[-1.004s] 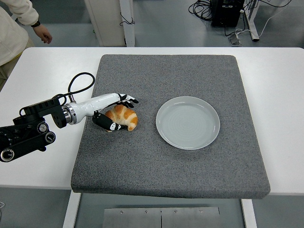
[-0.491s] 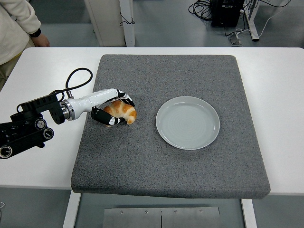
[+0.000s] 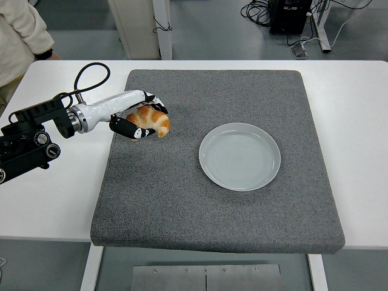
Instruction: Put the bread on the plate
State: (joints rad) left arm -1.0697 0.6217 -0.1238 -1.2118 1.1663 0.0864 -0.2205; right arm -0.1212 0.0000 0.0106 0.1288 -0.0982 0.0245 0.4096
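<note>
A golden-brown bread roll (image 3: 151, 120) is held in my left hand (image 3: 140, 116), whose fingers curl over and under it. Hand and bread hang above the left part of the grey mat (image 3: 218, 200). The pale grey plate (image 3: 240, 156) lies on the mat to the right of the bread, about a plate's width away, with nothing on it. My left arm comes in from the left edge over the white table. My right arm is out of view.
The white table (image 3: 357, 109) shows to the left, right and back of the mat. A person's cream sleeve (image 3: 27, 30) shows at the top left corner, by the table's far left edge. A black cable (image 3: 88, 76) loops up from my left forearm.
My left hand has closed on the bread and lifted it off the mat, moving up and slightly back-left. The person's hand at the top left has drawn back.
</note>
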